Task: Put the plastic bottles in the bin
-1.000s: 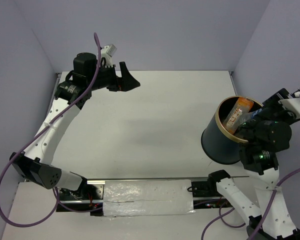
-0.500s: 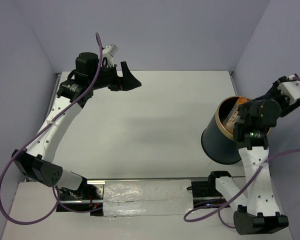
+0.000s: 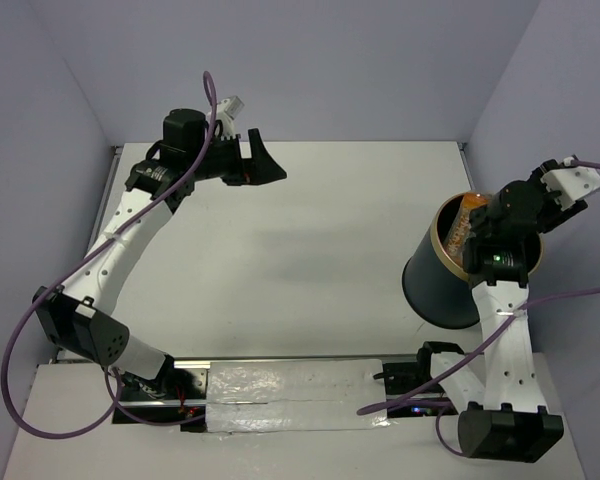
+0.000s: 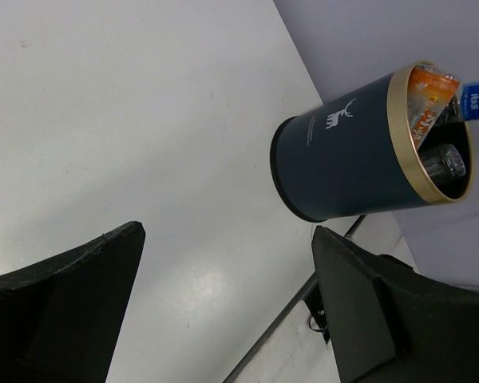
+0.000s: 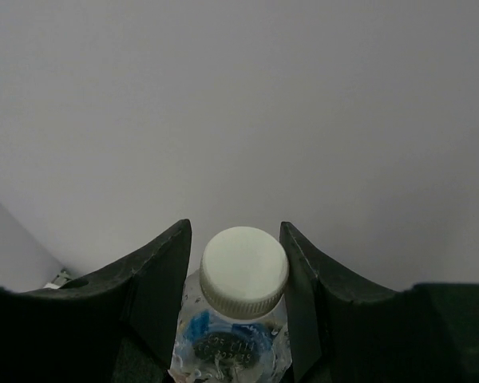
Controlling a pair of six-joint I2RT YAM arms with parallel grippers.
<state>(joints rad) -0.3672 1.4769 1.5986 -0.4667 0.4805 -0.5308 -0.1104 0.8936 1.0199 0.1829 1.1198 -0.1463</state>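
My right fingers [image 5: 164, 271] are clamped narrow on a clear blue-labelled bottle [image 5: 244, 271], flanking its white cap and neck, and hold it at the mouth of the bin [image 3: 442, 285] on the worktop's [image 3: 300, 250] right side. An orange packet [image 4: 427, 92] already lies inside. My left fingers [image 4: 72, 295] stand wide, holding nothing. I judge the bottle light, thin-walled and slick, so the stiff neck is the place to grip, since the belly would crumple.
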